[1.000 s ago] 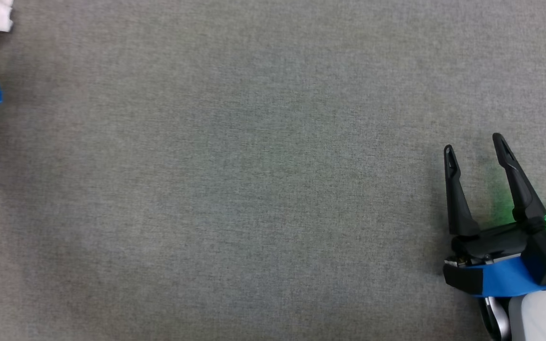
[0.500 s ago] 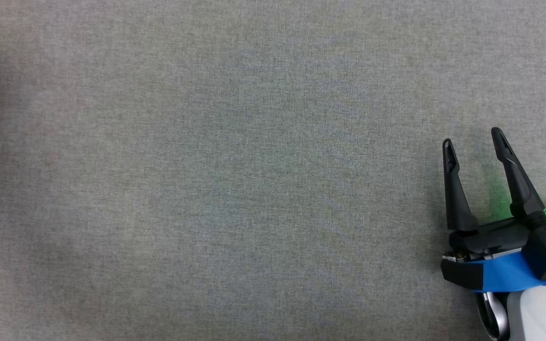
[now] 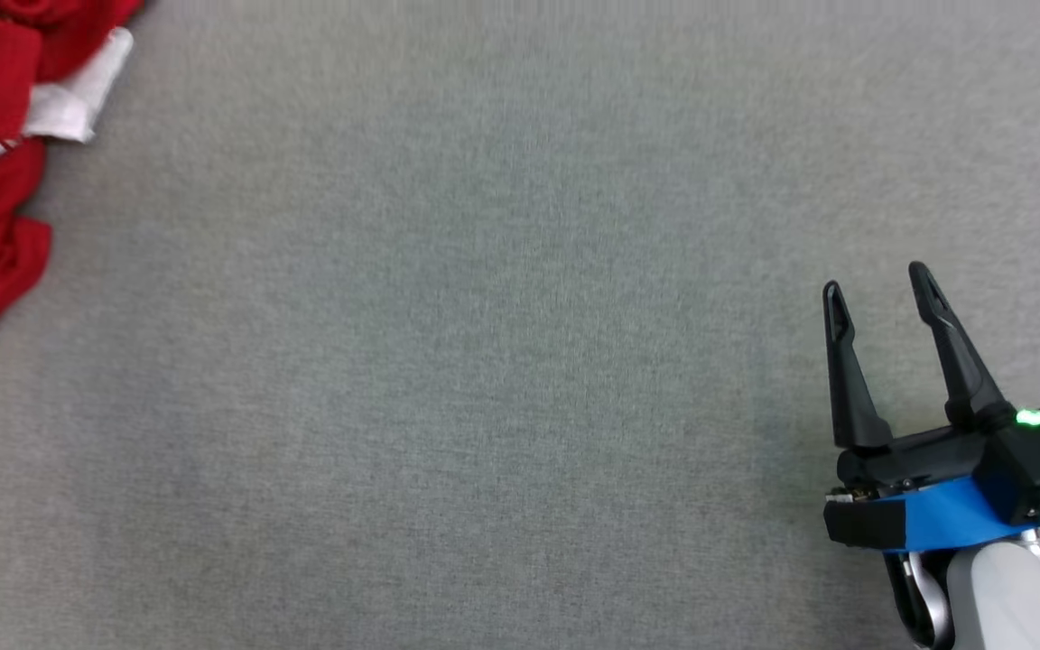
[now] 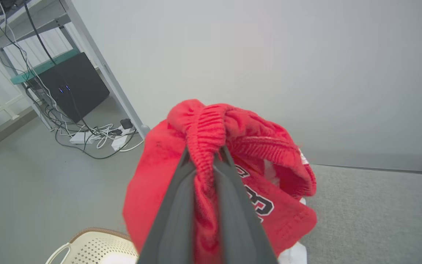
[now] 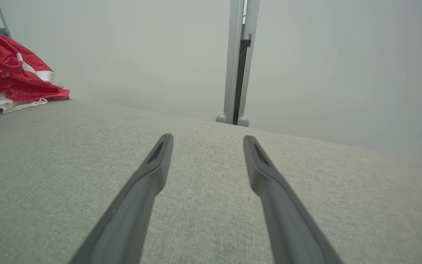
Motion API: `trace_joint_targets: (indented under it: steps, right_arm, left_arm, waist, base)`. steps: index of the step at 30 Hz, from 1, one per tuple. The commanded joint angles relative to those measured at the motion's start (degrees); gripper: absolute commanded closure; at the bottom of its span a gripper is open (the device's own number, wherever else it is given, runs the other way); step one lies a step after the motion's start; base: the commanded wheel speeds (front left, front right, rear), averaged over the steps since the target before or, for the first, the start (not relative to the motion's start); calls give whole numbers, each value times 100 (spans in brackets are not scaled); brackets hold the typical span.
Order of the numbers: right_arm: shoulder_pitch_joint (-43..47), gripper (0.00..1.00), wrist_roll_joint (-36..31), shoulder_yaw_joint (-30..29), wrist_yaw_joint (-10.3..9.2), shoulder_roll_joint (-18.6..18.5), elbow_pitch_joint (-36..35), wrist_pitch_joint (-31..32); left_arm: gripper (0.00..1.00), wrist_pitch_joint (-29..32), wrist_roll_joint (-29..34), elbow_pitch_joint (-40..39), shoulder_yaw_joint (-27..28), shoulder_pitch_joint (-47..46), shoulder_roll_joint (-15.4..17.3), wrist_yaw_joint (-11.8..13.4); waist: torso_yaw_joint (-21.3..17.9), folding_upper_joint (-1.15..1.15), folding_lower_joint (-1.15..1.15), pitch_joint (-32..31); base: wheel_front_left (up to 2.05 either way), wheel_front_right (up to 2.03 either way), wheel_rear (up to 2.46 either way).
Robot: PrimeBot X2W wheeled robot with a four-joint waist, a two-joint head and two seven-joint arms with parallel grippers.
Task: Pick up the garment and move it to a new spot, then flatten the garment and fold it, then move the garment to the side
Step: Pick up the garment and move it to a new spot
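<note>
Left wrist view: the garment (image 4: 269, 146) is pinched in the left gripper (image 4: 204, 152). The right gripper (image 3: 877, 280) is held with fingers spread.

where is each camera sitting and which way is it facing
Head view: on the head, looking down at the table; right hand lower right.
Left wrist view: left wrist, facing the wall; left hand shut on the red garment.
Right wrist view: right wrist, facing the wall over the table; open fingers.
Shared: the garment, in all three.
</note>
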Motion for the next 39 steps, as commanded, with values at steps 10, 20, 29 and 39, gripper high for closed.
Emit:
trace_joint_targets:
  steps: [10, 20, 29, 39]
  right_arm:
    - [504, 0, 388, -114, 1, -22, 430, -21]
    - [1059, 0, 581, -379, 1, -20, 535, -21]
    - [1147, 0, 573, -562, 1, -21, 565, -21]
    - [976, 0, 565, -459, 1, -21, 637, -21]
  left_arm:
    - [100, 92, 115, -641, -594, 159, -352, -387]
    - [100, 643, -708, -2146, -1378, 1155, -1705, -581]
    - [100, 341, -1438, -3349, -2192, 2867, -2119, -569]
    - [100, -689, -1115, -1498, -2565, 3851, -1708, -506]
  waist:
    - [-528, 0, 1, -1704]
    - [-867, 0, 1, -2489]
    - [-1135, 0, 1, -2561]
    - [-1357, 0, 1, -2421]
  base:
    - [0, 0, 0]
    - [0, 0, 0]
    - [0, 0, 0]
    - [0, 0, 0]
